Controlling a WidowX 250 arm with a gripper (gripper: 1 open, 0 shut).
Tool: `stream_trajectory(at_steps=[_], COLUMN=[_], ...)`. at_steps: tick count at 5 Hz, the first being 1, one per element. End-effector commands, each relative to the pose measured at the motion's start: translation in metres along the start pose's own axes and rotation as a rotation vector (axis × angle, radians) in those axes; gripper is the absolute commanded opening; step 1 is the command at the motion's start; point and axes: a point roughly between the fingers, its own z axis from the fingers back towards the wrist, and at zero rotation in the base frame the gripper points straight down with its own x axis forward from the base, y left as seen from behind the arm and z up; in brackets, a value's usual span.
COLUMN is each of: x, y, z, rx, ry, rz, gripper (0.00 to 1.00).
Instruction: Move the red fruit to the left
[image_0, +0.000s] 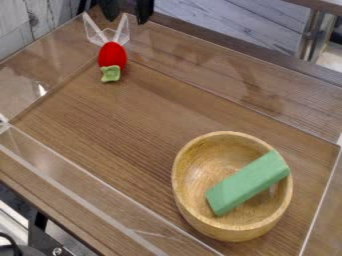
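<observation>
We see a red strawberry toy (112, 54) with a green leafy cap (112, 73) on a brown, wood-grained surface (120, 140) whose grain runs in fine darker streaks. We note a pale tan wooden bowl (198, 160) with visible grain, holding a plain mid-green rectangular block (247, 183). The V shape above the fruit appears pale, almost translucent.

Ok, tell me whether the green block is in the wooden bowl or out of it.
In. The green block lies tilted inside the wooden bowl, one end leaning up toward the rim at the right.
</observation>
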Motion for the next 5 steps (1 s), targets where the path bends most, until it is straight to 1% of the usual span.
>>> stream_trajectory(at_steps=[1, 2, 4, 5], x=[0.014, 0.016, 0.008, 0.005], y=[-0.007, -0.014, -0.034, -0.043], z=[0.007, 0.001, 0.001, 0.003], rx=[0.003, -0.003, -0.002, 0.002], ry=[-0.047, -0.034, -0.022, -0.025], rz=[-0.045, -0.085, -0.11, -0.097], gripper=[1.0, 1.0, 1.0, 0.0])
